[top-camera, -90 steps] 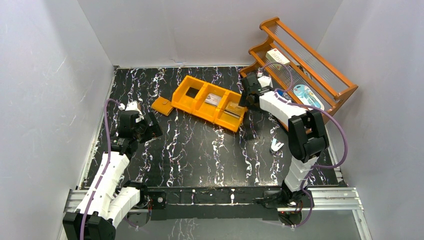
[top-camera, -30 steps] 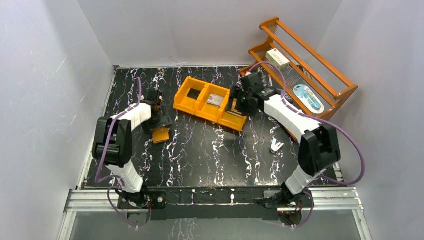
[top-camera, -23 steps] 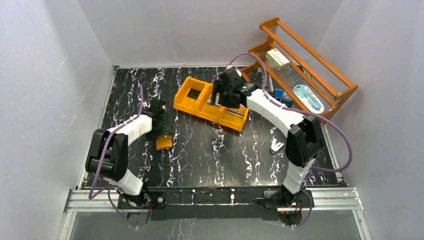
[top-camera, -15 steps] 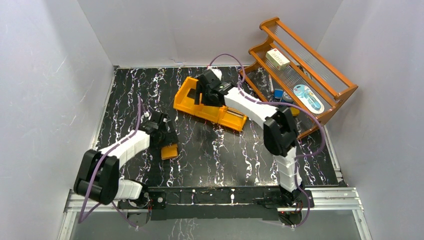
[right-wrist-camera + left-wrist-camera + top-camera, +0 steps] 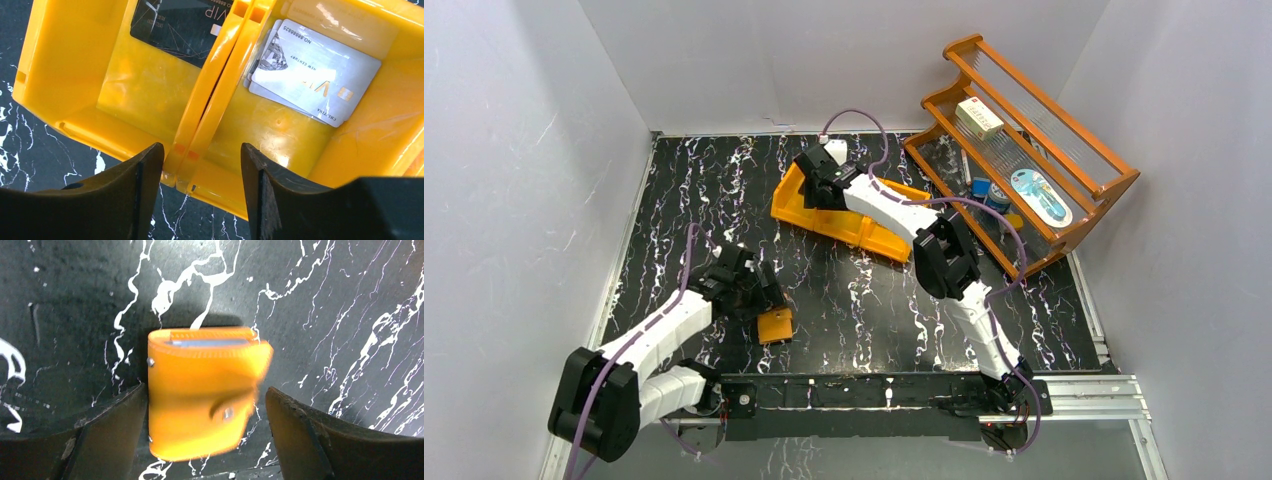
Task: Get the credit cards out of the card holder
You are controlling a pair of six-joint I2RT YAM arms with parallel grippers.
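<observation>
The card holder [image 5: 774, 325] is a folded tan-orange wallet low over the table near its front edge. My left gripper [image 5: 762, 306] has it between widely spread fingers. In the left wrist view the card holder [image 5: 200, 405] is blurred, with one finger [image 5: 115, 425] against its left edge and the other close to its right edge. A grey credit card's edge [image 5: 207, 342] shows in its top fold. My right gripper [image 5: 812, 193] hangs over the orange bin [image 5: 874, 235]. In the right wrist view that gripper [image 5: 202, 146] stands open astride a divider, above a black card [image 5: 180, 25] and silver cards [image 5: 310, 75].
A wooden rack [image 5: 1044, 150] stands at the back right, holding a white box [image 5: 979, 118] and a blue item [image 5: 1034, 190]. White walls enclose the black marbled table [image 5: 844, 300] on three sides. A metal rail [image 5: 854, 392] runs along the near edge.
The left gripper has travelled toward the near edge, and the card holder went with it. The right gripper has swept left along the bin from its right end, and its jaws have narrowed.
</observation>
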